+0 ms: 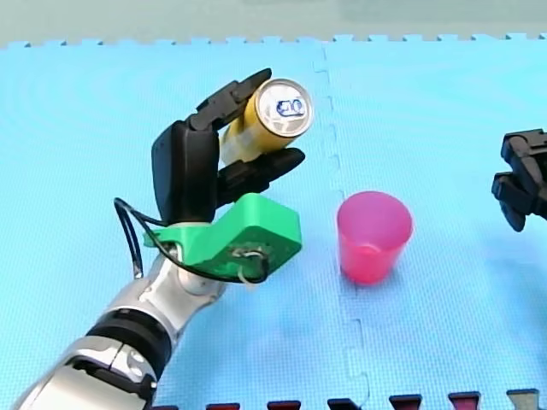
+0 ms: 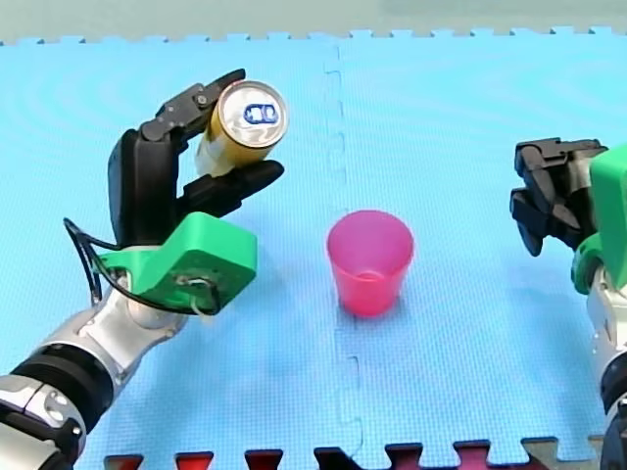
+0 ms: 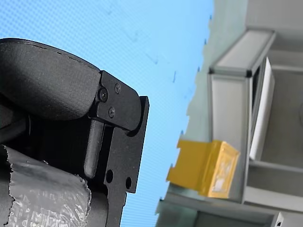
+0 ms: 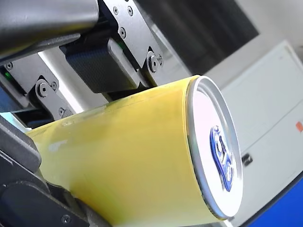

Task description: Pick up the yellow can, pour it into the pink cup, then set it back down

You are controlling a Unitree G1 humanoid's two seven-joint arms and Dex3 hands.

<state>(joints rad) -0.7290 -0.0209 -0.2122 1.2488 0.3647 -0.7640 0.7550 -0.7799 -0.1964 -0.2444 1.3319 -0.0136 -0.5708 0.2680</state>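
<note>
Above the left half of a blue foam mat [image 1: 444, 325], the robot's left hand [image 1: 205, 162] holds the yellow can [image 1: 265, 120] off the surface. The can is tipped over, its silver lid and blue pull tab turned toward the head camera. Black fingers [image 1: 231, 96] close over its upper side and one presses from below. In the second wrist view these fingers [image 4: 102, 61] lie against the yellow wall, with the tab flat on the lid; whether the can has been opened cannot be told. A green mount [image 1: 248, 235] sits at this wrist.

To the right of that hand and lower in the view, apart from it, the pink cup [image 1: 373, 235] stands upright on the mat with its mouth open upward. Its inside shows plain pink. It stands just right of a toothed seam [image 1: 333, 145] joining two mat tiles.

At the mat's right side, well apart from the cup, is the robot's right hand [image 2: 549, 191]. It holds nothing; how far it is closed cannot be told.

Open blue mat lies around the cup on every side. Its far edge [image 1: 256, 40] is toothed, and red and black pieces [image 2: 274, 458] line the near edge. In the first wrist view, a yellow box [image 3: 206, 168] sits beyond the mat's edge beside a grey frame [image 3: 232, 75].
</note>
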